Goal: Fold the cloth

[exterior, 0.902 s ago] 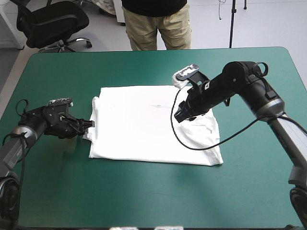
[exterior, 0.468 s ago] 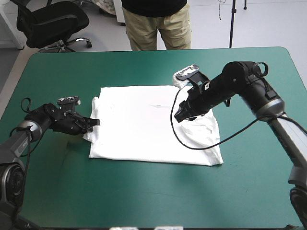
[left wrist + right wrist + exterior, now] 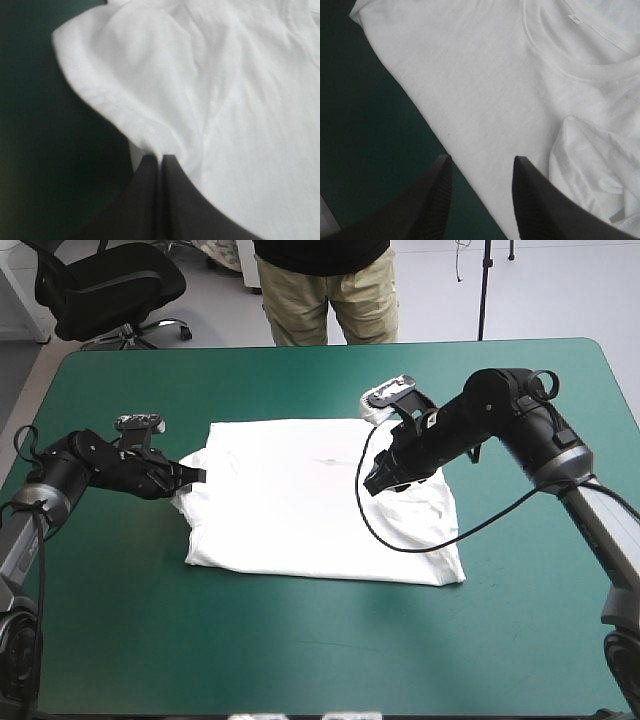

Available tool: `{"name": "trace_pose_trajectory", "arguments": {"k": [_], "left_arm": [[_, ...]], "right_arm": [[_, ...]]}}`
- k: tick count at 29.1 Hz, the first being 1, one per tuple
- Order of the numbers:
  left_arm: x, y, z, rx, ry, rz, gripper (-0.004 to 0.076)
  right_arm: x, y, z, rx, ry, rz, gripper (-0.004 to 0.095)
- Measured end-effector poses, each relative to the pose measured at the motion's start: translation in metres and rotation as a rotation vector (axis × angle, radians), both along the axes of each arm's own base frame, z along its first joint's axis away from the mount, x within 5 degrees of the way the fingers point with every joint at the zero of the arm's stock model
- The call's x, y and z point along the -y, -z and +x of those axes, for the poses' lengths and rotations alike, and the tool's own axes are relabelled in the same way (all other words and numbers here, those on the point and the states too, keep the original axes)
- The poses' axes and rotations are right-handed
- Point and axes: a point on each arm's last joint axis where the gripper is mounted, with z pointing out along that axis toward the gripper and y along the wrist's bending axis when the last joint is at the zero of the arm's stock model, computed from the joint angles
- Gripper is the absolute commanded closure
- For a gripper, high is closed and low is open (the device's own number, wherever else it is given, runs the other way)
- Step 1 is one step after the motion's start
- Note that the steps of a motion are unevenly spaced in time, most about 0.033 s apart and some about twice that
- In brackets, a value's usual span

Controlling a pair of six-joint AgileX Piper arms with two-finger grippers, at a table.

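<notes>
The T-shirt [image 3: 320, 505] lies spread flat at the middle of the table [image 3: 300, 640], white against the teal-green cover, with bare cover all round it. Its collar [image 3: 555, 60] shows in the right wrist view, and beside the collar a rumpled fold of cloth [image 3: 592, 165] sits on top of the body. At the shirt's left end the sleeve [image 3: 125, 80] is bunched and drawn up a little off the cover.

The left gripper [image 3: 196, 477] is clenched on that sleeve. In its own wrist view the two black fingers meet in a narrow arch with the white cloth pinched at their tips. The right gripper [image 3: 374, 483] hangs above the shirt's right half, released, its fingers well apart with nothing between them. Below them lie the shirt's edge and the cover next to it.

The fold looks to be under way, with the right end's sleeve already folded in: the left end is gripped while the body lies at full spread. The next move seems to call for the left gripper alone to lay its sleeve in over the body. A lone fold from the left would likely leave the shirt in place
</notes>
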Motion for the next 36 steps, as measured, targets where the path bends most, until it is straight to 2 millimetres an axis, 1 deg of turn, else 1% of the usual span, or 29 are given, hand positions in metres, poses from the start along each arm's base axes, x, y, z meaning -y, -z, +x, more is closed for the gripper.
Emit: {"name": "trace_pose_trajectory", "arguments": {"k": [3,6,9,11,13,16,17,18,19,23,25,27,29,31,32,33,34,35,36], "left_arm": [[0.015,-0.006,-0.002,-0.015,0.071,0.000,0.0741],[0.036,-0.005,-0.006,-0.031,0.153,0.006,0.0741],[0.062,0.001,-0.009,-0.051,0.243,0.016,0.0741],[0.077,0.011,-0.010,-0.081,0.295,0.042,0.0741],[0.088,0.023,-0.010,-0.116,0.336,0.069,0.0741],[0.100,0.045,-0.006,-0.168,0.379,0.101,0.0723],[0.102,0.050,-0.004,-0.178,0.382,0.106,0.0701],[0.103,0.055,-0.003,-0.189,0.383,0.108,0.0661],[0.104,0.057,-0.001,-0.190,0.388,0.109,0.0608],[0.105,0.056,-0.001,-0.188,0.405,0.110,0.0351],[0.105,0.050,-0.003,-0.174,0.407,0.112,0.0284],[0.102,0.040,-0.006,-0.146,0.398,0.122,0.0276],[0.099,0.023,-0.013,-0.107,0.389,0.131,0.0277],[0.093,-0.001,-0.025,-0.059,0.375,0.153,0.0277],[0.083,-0.025,-0.039,-0.008,0.353,0.201,0.0277],[0.078,-0.035,-0.047,0.011,0.335,0.230,0.0277],[0.072,-0.043,-0.055,0.027,0.310,0.260,0.0277],[0.066,-0.046,-0.061,0.027,0.280,0.279,0.0277],[0.061,-0.047,-0.067,0.022,0.255,0.300,0.0277]], "right_arm": [[0.000,0.000,0.000,0.000,0.001,0.000,0.0576],[0.000,0.000,0.000,-0.003,0.006,0.002,0.0612],[0.000,0.000,0.000,-0.004,0.006,0.002,0.0645],[0.000,0.000,0.000,-0.004,0.006,0.002,0.0656],[0.000,0.000,0.000,-0.004,0.007,0.001,0.0659],[0.002,0.001,0.001,0.007,0.010,-0.022,0.0659],[0.003,0.001,0.002,0.013,0.012,-0.037,0.0659],[0.004,0.002,0.002,0.020,0.017,-0.054,0.0659],[0.007,0.003,0.004,0.030,0.030,-0.083,0.0659],[0.016,0.004,0.007,0.065,0.072,-0.170,0.0659],[0.019,0.001,0.005,0.084,0.087,-0.189,0.0659],[0.022,-0.006,0.000,0.104,0.096,-0.188,0.0660],[0.026,-0.014,-0.006,0.125,0.107,-0.179,0.0659],[0.030,-0.023,-0.014,0.149,0.128,-0.171,0.0660],[0.037,-0.026,-0.023,0.163,0.148,-0.179,0.0659],[0.042,-0.026,-0.028,0.165,0.162,-0.189,0.0660],[0.047,-0.024,-0.033,0.160,0.180,-0.201,0.0659],[0.053,-0.022,-0.038,0.155,0.197,-0.211,0.0659],[0.060,-0.015,-0.043,0.135,0.216,-0.224,0.0659]]}}
